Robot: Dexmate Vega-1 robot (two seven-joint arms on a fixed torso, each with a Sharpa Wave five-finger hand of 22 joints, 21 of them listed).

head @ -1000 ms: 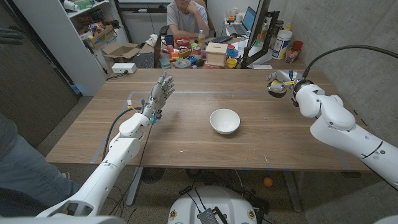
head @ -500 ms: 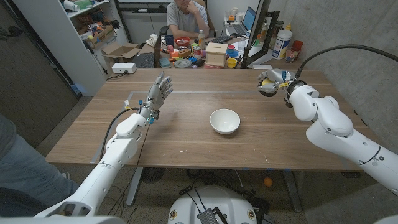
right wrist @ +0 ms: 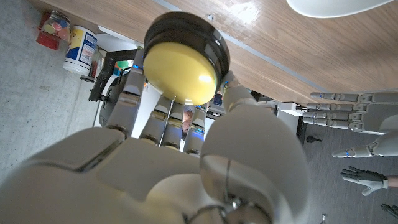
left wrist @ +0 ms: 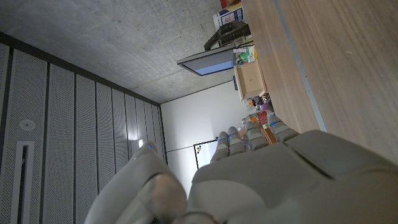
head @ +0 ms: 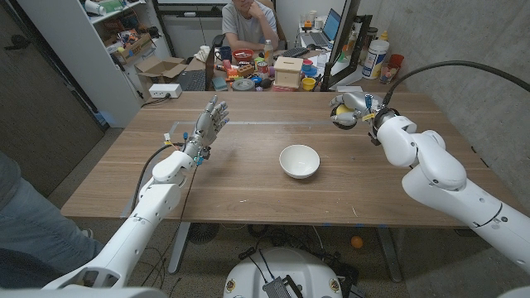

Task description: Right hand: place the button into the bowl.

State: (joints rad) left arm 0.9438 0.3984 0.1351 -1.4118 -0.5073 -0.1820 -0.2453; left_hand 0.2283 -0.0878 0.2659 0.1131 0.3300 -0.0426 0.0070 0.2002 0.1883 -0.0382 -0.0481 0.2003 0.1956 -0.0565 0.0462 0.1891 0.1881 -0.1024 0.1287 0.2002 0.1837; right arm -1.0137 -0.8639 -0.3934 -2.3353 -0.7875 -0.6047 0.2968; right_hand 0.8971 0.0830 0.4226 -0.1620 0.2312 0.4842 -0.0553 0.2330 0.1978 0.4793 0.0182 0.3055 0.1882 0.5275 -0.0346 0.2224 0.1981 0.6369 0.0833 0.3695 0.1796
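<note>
My right hand [head: 348, 110] hangs over the far right part of the wooden table [head: 248, 178], fingers curled around the button [head: 343, 116]. In my right wrist view the button [right wrist: 184, 63] shows plainly: a round yellow dome set in a glossy black ring, gripped between my fingers [right wrist: 134, 93] and thumb, held clear of the tabletop. I can read no writing on it.

The white bowl [head: 299, 161] stands near the middle of the table, well apart from the button and nearer to me than my right hand. Its rim [right wrist: 339, 7] shows at the edge of my right wrist view.

My left hand [head: 210, 122] points level and forward over the far left part of the table, fingers spread and straight, holding nothing. In the left wrist view my left hand [left wrist: 261, 171] shows from the back, fingers reaching out.

Beyond the table a person [head: 248, 25] sits at a cluttered desk with a small wooden box [head: 287, 70] and a white tub [head: 375, 58]; its label is too small to read.
</note>
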